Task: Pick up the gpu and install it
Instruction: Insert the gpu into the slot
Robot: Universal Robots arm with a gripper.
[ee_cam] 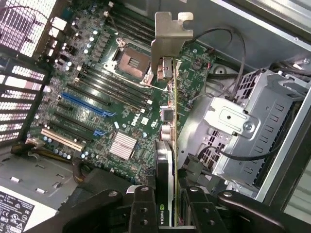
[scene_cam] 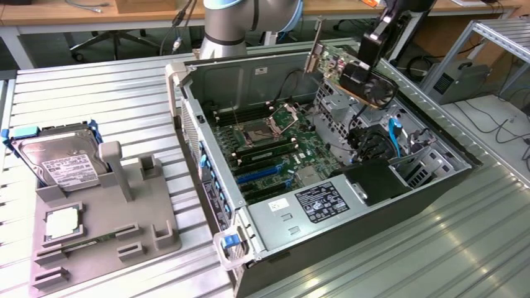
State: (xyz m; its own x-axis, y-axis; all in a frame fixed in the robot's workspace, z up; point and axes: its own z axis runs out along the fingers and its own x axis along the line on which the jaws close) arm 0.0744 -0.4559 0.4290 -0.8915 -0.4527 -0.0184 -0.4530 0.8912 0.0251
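As the exterior view shows it, gripper: the gripper (scene_cam: 363,68) is clamped on the graphics card (scene_cam: 379,90), gripping it from above.
Graphics card: in the air over the open computer case (scene_cam: 381,230), above the case's far corner toward the exterior view's right, standing on edge and tilted, clear of everything below it.
Bracket: a silver strip (scene_cam: 316,43) on the end of the card that faces the exterior view's left.
Motherboard: a green board (scene_cam: 265,146) lying flat inside the case, below the card.
Power supply: a grey box with a black-and-white label (scene_cam: 319,202), at the near end of the case.
Holder: a grey tray (scene_cam: 149,230) on the slatted metal table (scene_cam: 116,93) at the exterior view's left, well apart from the case.
Hard drive: a silver box (scene_cam: 66,162) leaning at the holder's far end.
Chip: a square one (scene_cam: 62,223) in a pocket of the holder.

In the wrist view, fingers: two black fingers (ee_cam: 141,208) pressed against either face of the card.
Graphics card: seen edge-on (ee_cam: 164,160), running out from between the fingers to the bracket (ee_cam: 167,39).
Motherboard: beneath the card (ee_cam: 97,82), with a blue slot (ee_cam: 87,104) and a ribbed silver cooler (ee_cam: 122,144).
Drive cage: grey metal (ee_cam: 243,131), just beside the card's line.
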